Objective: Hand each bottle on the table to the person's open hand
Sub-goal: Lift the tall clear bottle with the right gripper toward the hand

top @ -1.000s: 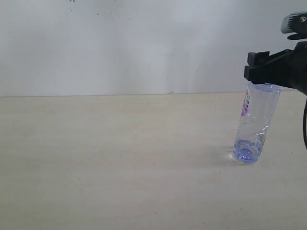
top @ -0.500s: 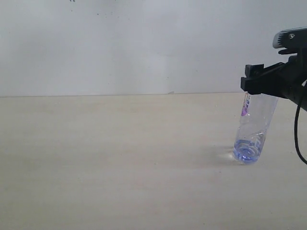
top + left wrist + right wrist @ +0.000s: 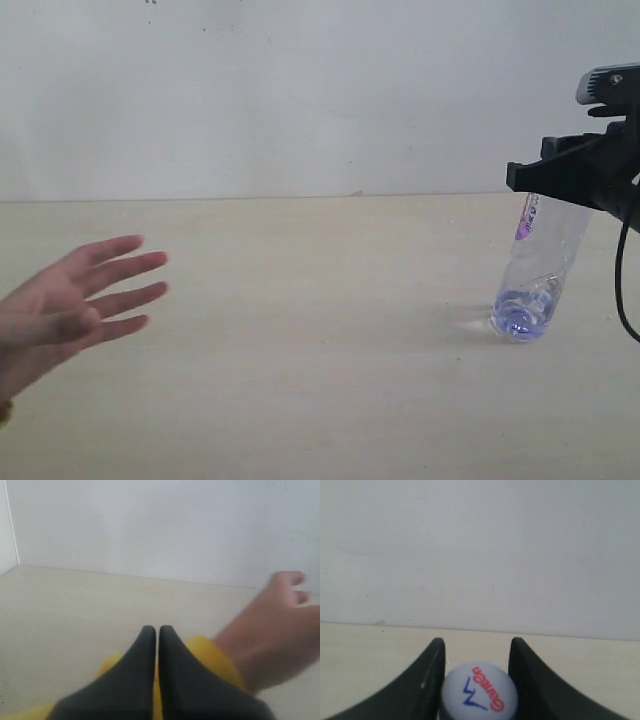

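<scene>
One bottle (image 3: 535, 270) is in view: clear plastic with a bluish tint and a purple-marked label near its top. It stands at the right of the bench (image 3: 300, 390), tilted so that its top leans to the right. Its blue-tinged base sits down at the bench surface and appears to touch it.

The right tool (image 3: 545, 178) is clenched on the top of this bottle. In the right wrist view its two black fingers (image 3: 432, 675) lie against either side of the bottle's one white cap (image 3: 479, 690), which carries red and blue print.

One bare hand (image 3: 70, 300) reaches in from the left edge, palm open and fingers spread, held just above the near left part of the bench. It is well apart from the bottle, with bare bench between them. The left wrist view shows the hand blurred, with a yellow sleeve (image 3: 212, 655) at the wrist.

The left tool (image 3: 158, 629) is clenched with nothing in it, its two black fingertips pressed together with only a thin seam between them. It sits just above the yellow sleeve and points toward the far white wall (image 3: 300, 90). This tool does not show in the exterior view.
</scene>
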Controlling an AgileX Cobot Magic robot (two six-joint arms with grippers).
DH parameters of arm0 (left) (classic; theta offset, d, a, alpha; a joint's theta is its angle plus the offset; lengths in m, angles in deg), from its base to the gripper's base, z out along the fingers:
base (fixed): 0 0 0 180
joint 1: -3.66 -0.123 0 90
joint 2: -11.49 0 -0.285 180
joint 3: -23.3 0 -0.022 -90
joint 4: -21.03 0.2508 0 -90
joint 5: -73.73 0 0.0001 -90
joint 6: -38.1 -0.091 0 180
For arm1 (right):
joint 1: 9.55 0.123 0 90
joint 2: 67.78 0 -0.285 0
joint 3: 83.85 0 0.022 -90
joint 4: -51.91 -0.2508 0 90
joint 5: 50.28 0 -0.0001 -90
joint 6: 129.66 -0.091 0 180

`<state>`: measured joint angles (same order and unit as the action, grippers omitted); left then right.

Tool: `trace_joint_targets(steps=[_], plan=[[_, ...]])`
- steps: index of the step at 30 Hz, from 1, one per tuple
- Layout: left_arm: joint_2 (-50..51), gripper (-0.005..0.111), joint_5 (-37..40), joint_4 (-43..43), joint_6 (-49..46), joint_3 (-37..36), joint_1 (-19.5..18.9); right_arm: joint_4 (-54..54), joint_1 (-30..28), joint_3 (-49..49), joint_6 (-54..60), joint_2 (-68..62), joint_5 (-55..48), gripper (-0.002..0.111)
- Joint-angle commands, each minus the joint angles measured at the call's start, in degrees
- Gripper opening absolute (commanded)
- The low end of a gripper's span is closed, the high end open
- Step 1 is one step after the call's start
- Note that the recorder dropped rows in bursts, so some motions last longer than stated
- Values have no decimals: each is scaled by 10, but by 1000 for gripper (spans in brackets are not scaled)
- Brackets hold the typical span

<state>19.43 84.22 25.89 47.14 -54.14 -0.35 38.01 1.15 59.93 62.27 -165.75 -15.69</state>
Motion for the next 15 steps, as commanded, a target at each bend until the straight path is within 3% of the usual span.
trace_joint_targets(steps=[1,10,15], plan=[[-2,4,-2,1,2,2,-2,7,-4,3,0,1,-2,0],[-2,4,-2,1,2,2,-2,28,7,3,18,55,-9,0],[-2,4,-2,1,2,2,-2,43,49,10,18,127,-106,0]])
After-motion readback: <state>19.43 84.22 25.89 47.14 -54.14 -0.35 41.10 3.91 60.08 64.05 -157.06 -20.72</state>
